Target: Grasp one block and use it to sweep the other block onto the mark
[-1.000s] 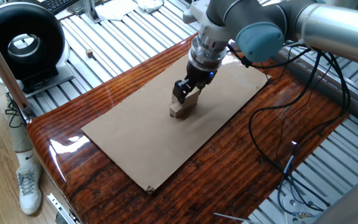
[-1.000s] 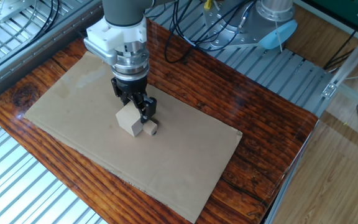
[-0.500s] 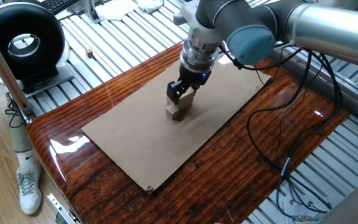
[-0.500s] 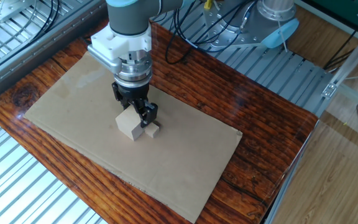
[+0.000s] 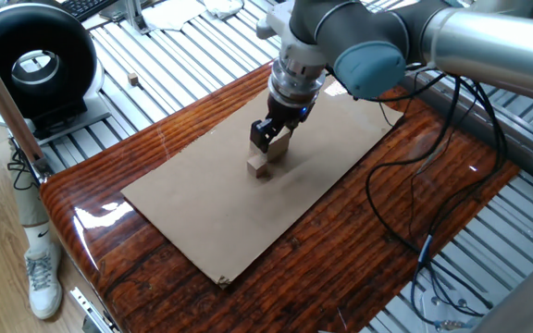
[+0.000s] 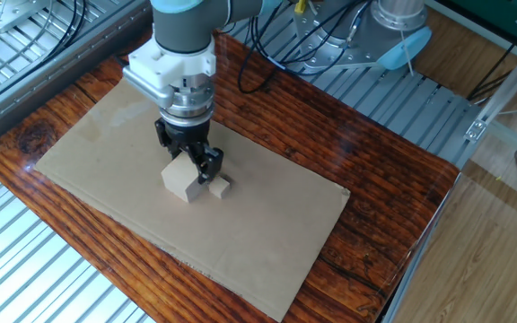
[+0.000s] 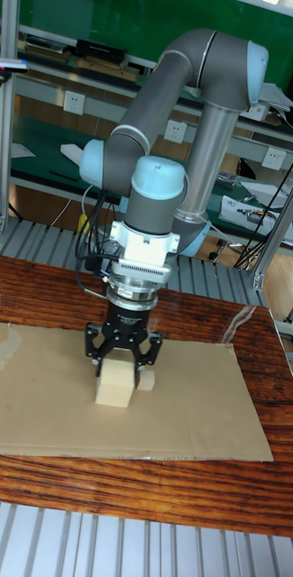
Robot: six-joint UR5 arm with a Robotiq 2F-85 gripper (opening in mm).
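Note:
My gripper point(image 6: 189, 164) is shut on the large tan block point(image 6: 180, 180), which rests on the brown cardboard point(image 6: 267, 233). The small tan block point(image 6: 220, 187) sits just right of it, close beside one finger. In the one fixed view the gripper point(image 5: 271, 141) holds the large block point(image 5: 282, 145), and the small block point(image 5: 260, 167) lies in front of it. The tall fixed view shows the fingers of the gripper point(image 7: 121, 359) straddling the large block point(image 7: 114, 385), with the small block point(image 7: 147, 379) behind its right edge. The mark is hidden in every view.
The cardboard lies on a glossy wooden table point(image 6: 393, 206) ringed by metal slats. A black round device point(image 5: 30, 60) stands at the far left. Cables point(image 5: 433, 185) hang beside the arm. A tiny block point(image 5: 133, 80) lies on the slats.
The gripper, with the large block in it, has shifted left in the other fixed view. The small block has barely moved.

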